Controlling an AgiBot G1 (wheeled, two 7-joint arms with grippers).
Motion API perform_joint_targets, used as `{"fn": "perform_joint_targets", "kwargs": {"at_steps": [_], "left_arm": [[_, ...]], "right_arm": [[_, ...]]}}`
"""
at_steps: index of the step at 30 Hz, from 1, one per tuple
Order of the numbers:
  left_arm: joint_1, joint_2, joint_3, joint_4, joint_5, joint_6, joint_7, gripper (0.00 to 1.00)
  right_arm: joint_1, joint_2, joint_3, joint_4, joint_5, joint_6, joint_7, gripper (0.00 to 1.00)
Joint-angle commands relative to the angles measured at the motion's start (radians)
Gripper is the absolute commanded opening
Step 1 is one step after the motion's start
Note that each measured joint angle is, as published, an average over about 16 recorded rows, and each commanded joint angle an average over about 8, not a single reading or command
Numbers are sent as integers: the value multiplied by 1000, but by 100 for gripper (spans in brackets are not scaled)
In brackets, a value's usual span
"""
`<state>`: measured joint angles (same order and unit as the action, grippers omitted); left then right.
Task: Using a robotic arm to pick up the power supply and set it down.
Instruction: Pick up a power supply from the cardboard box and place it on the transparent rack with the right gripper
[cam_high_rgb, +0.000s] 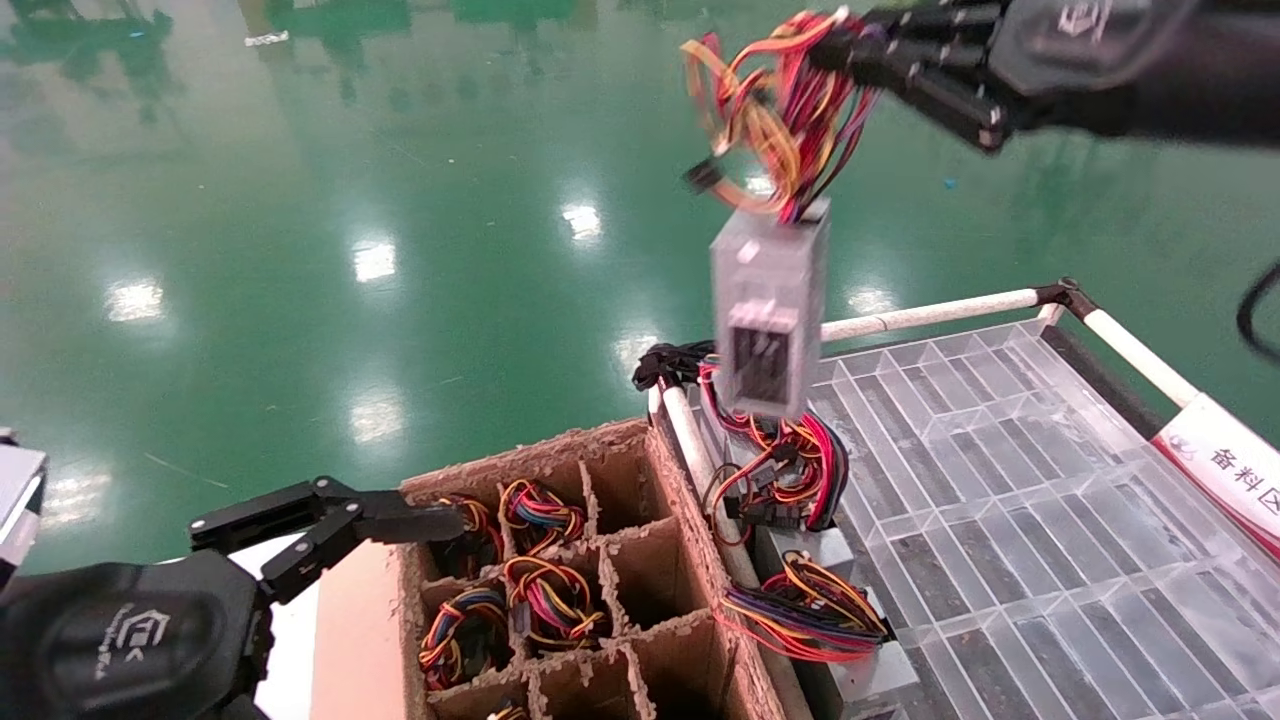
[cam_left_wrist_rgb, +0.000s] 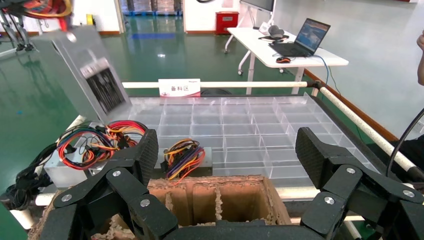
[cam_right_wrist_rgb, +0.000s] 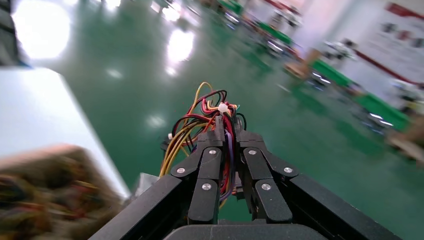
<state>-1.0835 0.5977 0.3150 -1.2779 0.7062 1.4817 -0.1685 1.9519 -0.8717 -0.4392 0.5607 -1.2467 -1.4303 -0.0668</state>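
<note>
The power supply (cam_high_rgb: 768, 310), a silver-grey box with a vented face, hangs in the air by its red, orange, yellow and black wire bundle (cam_high_rgb: 780, 120). It is above the far left corner of the clear tray (cam_high_rgb: 1000, 480). My right gripper (cam_high_rgb: 835, 45) is shut on those wires, which run between its fingers in the right wrist view (cam_right_wrist_rgb: 228, 130). The box itself shows tilted in the left wrist view (cam_left_wrist_rgb: 85, 75). My left gripper (cam_high_rgb: 330, 512) stays low beside the cardboard box (cam_high_rgb: 620, 440), jaws wide open (cam_left_wrist_rgb: 229, 150) and holding nothing.
The cardboard box has divided cells, several holding wire bundles (cam_high_rgb: 555, 600). Two other units lie along the tray's left edge, one with red wires (cam_high_rgb: 780, 470) and one with purple-blue wires (cam_high_rgb: 800, 610). White rails (cam_high_rgb: 930, 315) frame the tray. Green floor lies beyond.
</note>
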Motion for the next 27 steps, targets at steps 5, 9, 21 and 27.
{"fn": "perform_joint_targets", "kwargs": {"at_steps": [5, 9, 21, 27], "left_arm": [[0, 0, 0, 0, 0, 0, 0, 100], [0, 0, 0, 0, 0, 0, 0, 100], [0, 0, 1, 0, -1, 0, 0, 100], [0, 0, 1, 0, -1, 0, 0, 100]], "right_arm": [[126, -51, -64, -147, -152, 103, -147, 0], [177, -89, -117, -216, -255, 181, -260, 0], [207, -220, -217, -403, -429, 391, -527, 0], [180, -271, -216, -468, -426, 423, -583, 0]]}}
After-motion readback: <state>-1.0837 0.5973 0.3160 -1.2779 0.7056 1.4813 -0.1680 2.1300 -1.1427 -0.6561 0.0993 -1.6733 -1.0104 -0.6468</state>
